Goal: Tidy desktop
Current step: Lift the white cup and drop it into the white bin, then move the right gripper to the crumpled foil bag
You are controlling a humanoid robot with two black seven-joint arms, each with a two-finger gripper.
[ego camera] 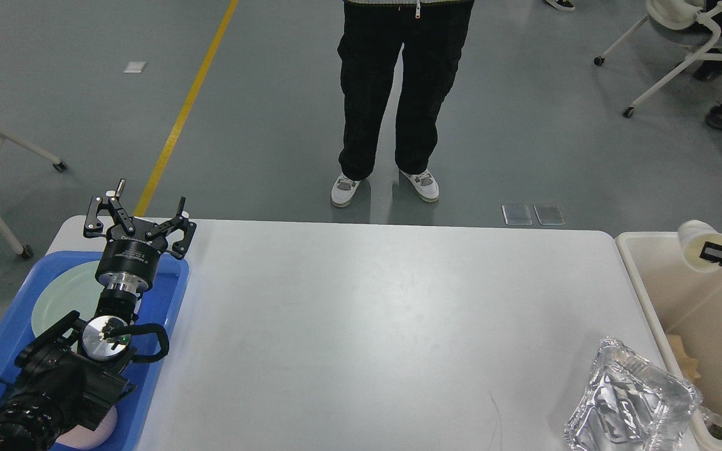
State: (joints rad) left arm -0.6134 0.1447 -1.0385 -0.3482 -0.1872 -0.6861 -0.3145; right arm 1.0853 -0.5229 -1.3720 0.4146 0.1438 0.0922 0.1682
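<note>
Grey floor, white bench (361, 326) mostly bare. Right hand (712, 254) at right edge, clamped on one paper cup (696, 244), cup on its side, long axis left-right, over cream bin (640, 275); judged ready for drop. One crumpled clear container (630, 401) left on bench, near-right corner, nearer right arm. Left hand (138, 219) spread wide, empty, above one blue tray (173, 300) holding one green plate (63, 294).

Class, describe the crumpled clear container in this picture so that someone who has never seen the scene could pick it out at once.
Start from the desktop, the wide white surface. Follow its near edge to the right corner, beside the cream bin. There lies the clear container, crumpled and glassy with shiny folds, the only see-through thing on the otherwise plain surface.
</note>
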